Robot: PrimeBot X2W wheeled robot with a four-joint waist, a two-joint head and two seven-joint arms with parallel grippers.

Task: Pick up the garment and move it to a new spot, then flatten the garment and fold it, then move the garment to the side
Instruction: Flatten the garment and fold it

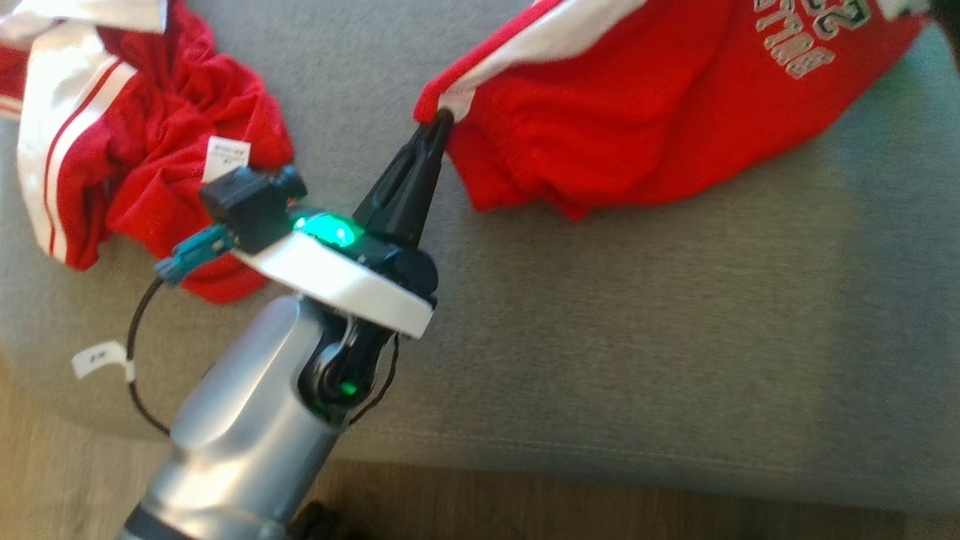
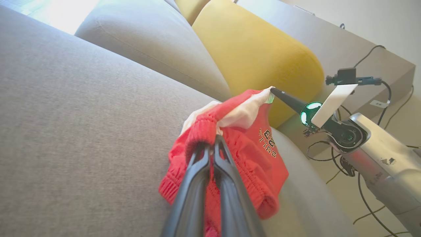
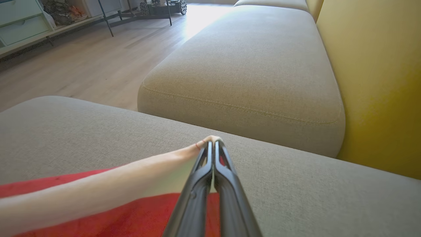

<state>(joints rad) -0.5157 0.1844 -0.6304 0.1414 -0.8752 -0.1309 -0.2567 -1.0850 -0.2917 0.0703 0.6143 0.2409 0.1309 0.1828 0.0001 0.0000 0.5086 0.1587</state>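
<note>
Wide grey fabric sofa seat [image 1: 675, 337] across most of the head view, with pale wooden floor [image 1: 600, 517] along its near edge and a mustard-yellow back cushion [image 2: 256, 56] at its far side. Red knit garment with a white side band and grey lettering [image 1: 637, 127] over the far right part of the seat, stretched between both grippers. Second red and white striped garment [image 1: 150, 150] crumpled at the far left, apart from the first. Silver forearm [image 1: 240, 420] reaching in from the near left, ending in the left gripper [image 1: 441, 118], fingers pressed together on the end of the ribbed red waistband [image 2: 204, 131]. Right gripper [image 2: 273, 89] likewise clamped narrow, pinching the tip of the white band [image 3: 98, 191] near the lettering.
</note>
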